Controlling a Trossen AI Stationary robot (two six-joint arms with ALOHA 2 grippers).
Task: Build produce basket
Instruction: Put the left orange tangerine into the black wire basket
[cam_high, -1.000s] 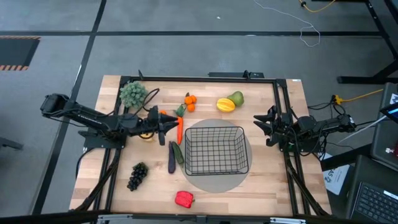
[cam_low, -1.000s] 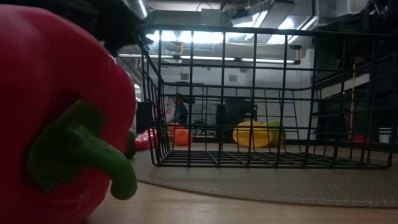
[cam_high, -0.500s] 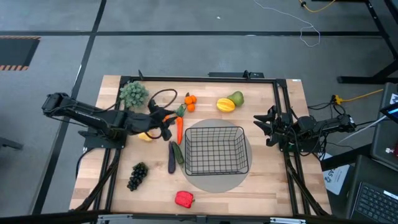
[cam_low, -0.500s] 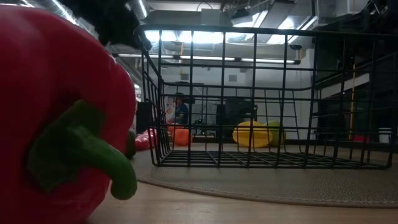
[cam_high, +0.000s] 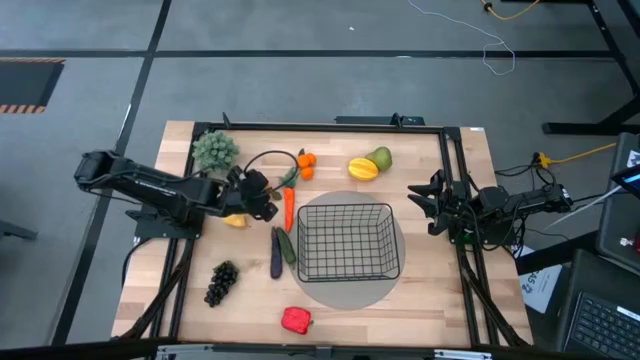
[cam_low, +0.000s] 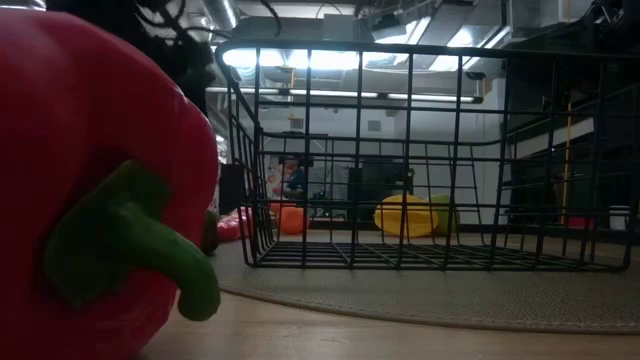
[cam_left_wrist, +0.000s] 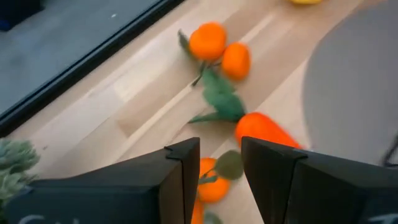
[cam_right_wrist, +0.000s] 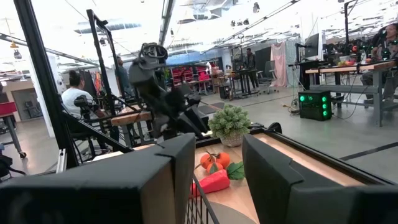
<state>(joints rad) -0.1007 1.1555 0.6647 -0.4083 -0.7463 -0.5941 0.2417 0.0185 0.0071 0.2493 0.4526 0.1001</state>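
so far the wire-mesh basket (cam_high: 347, 243) stood empty on a grey round mat (cam_high: 392, 285) at the centre of the wooden surface (cam_high: 440, 300), with all the produce lying outside it. clockwise around the basket: a yellow fruit (cam_high: 362, 169) touching a green fruit (cam_high: 380, 158) at twelve o'clock, a red pepper (cam_high: 296, 320) at seven, dark grapes (cam_high: 221, 282) at eight, a purple eggplant (cam_high: 275, 253) and green cucumber (cam_high: 288, 247) just beside the nine o'clock wall, an orange carrot (cam_high: 288, 208) at ten, and a small orange cluster (cam_high: 305, 160) at eleven.

the left gripper (cam_left_wrist: 214, 162) hovered over the ten o'clock group, its jaws parted and holding nothing, with another orange cluster (cam_left_wrist: 211, 183) seen in the gap between them and the carrot's leafy end close by. the right gripper (cam_right_wrist: 214, 165) waited at three o'clock, jaws apart and empty.

these pieces looked like light, stiff, smooth plastic, so likely slippery. the carrot would probably be best pinched across its thick middle; round oranges might roll out of a shallow hold, and their leaves looked too thin to trust.
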